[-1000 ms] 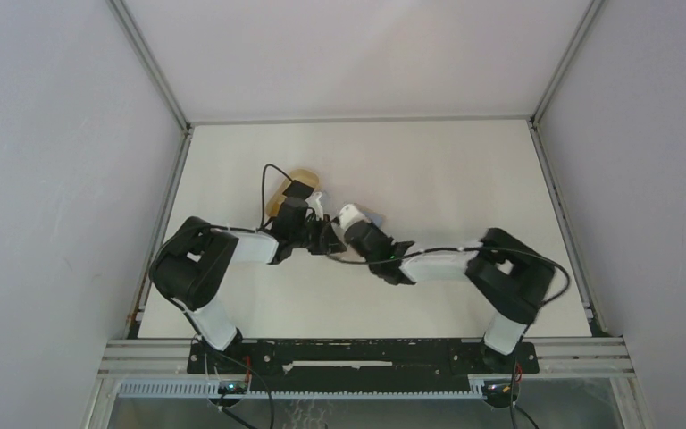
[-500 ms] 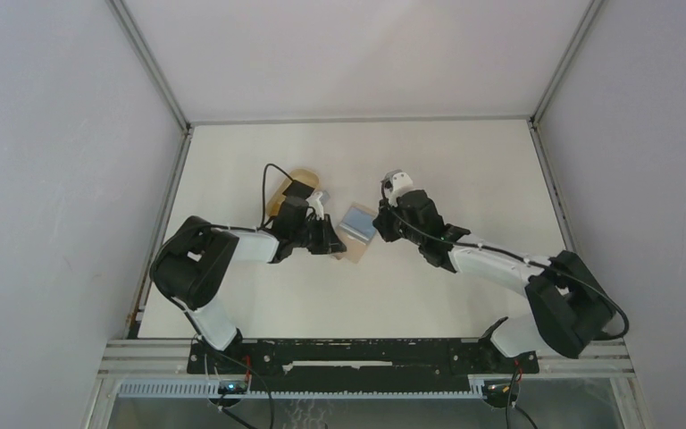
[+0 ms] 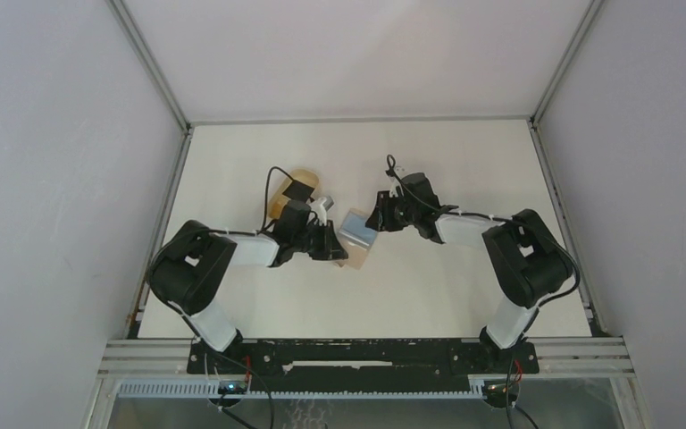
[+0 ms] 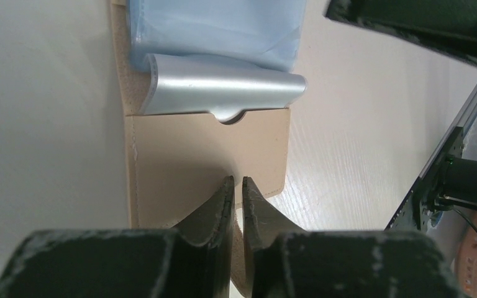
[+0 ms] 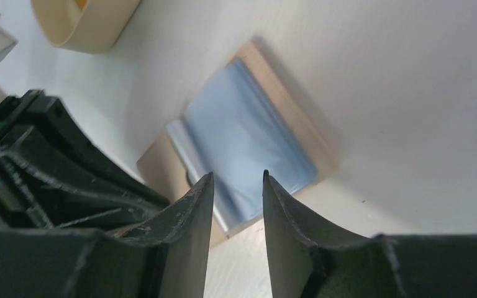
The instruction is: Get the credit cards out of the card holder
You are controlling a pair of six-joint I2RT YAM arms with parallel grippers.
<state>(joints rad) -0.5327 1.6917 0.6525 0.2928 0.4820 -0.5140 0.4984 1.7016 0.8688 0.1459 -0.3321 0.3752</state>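
Observation:
The tan card holder (image 3: 358, 251) lies flat near the table's middle. The light blue credit cards (image 3: 357, 226) lie on its far half. In the left wrist view the holder (image 4: 192, 155) fills the middle, and the cards (image 4: 217, 31) show on it with a silvery curled edge (image 4: 223, 90). My left gripper (image 4: 236, 180) is shut on the holder's near edge; in the top view it (image 3: 338, 246) is at the holder's left. My right gripper (image 5: 237, 175) is open and empty, just above the cards (image 5: 242, 133); in the top view it (image 3: 376, 219) is at their right edge.
An oval tan tray (image 3: 296, 182) sits just behind my left wrist; it also shows in the right wrist view (image 5: 87, 25). Metal frame rails (image 3: 179, 170) border the table on both sides and at the back. The two grippers are close together over the holder.
My right gripper pulled away from the holder a little to the right, uncovering the blue cards, then stayed near their right edge. My left gripper stayed clamped on the holder.

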